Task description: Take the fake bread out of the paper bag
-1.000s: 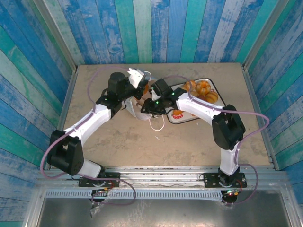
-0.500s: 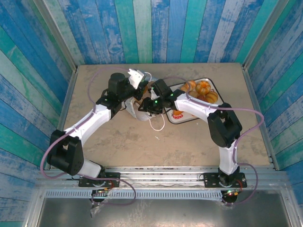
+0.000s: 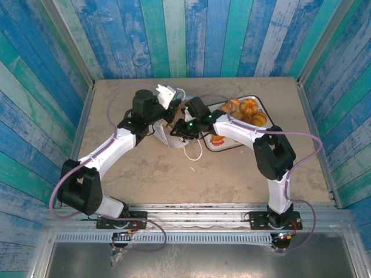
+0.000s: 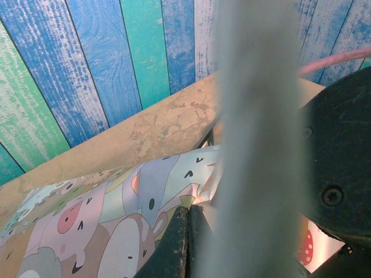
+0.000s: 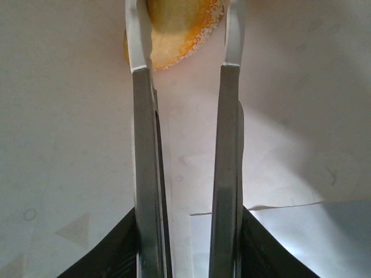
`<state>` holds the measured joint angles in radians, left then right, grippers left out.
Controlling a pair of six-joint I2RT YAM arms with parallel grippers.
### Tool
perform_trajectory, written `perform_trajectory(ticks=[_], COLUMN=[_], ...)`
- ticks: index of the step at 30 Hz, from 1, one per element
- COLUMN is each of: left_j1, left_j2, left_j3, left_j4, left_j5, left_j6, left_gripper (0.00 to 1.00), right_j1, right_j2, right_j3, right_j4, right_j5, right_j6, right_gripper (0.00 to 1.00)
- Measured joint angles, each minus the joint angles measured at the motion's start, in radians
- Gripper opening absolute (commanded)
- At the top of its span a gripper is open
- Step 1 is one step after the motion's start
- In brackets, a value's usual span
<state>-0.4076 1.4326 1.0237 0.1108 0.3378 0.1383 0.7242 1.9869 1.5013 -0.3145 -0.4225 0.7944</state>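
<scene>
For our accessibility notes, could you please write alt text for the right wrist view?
The tool pinches a golden bread roll between the tips of its two slim fingers, deep inside a white paper bag whose plain walls surround them.

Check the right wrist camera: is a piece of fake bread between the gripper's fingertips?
Yes, the golden fake bread sits between the two fingertips of the right gripper.

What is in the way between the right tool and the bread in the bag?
Nothing visible is. The right tool is inside the paper bag, and its fingertips sit on either side of a piece of fake bread. Whether they are pinching it is unclear.
</scene>
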Motion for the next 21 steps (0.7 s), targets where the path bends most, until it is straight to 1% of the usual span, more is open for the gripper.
perform_trajectory(ticks=[5,9,14,21], left_j1=[0.000,-0.002,-0.002,-0.002], left_j2=[0.000,-0.004,-0.005,-0.005], left_j3=[0.000,0.000,0.000,0.002], left_j4=[0.002,0.010,0.023,0.029], left_j5=[-0.020,-0.056,-0.117,-0.245], left_j6=[-0.017,-0.035,-0.062,-0.114], left_gripper=[0.01,0.01,0.01,0.03], right_j1=[0.001,0.006,0.016,0.024], right_j2=[-0.007,-0.047,-0.146,-0.309], right_j3=[0.000,0.000,0.000,-0.025], right_j4=[-0.039,-0.098,-0.187,-0.287], right_j5=[0.033,0.094,0.182,0.278], right_j6=[-0.037,-0.081,-0.139,-0.202], right_gripper=[0.22,0.19,0.16,0.16])
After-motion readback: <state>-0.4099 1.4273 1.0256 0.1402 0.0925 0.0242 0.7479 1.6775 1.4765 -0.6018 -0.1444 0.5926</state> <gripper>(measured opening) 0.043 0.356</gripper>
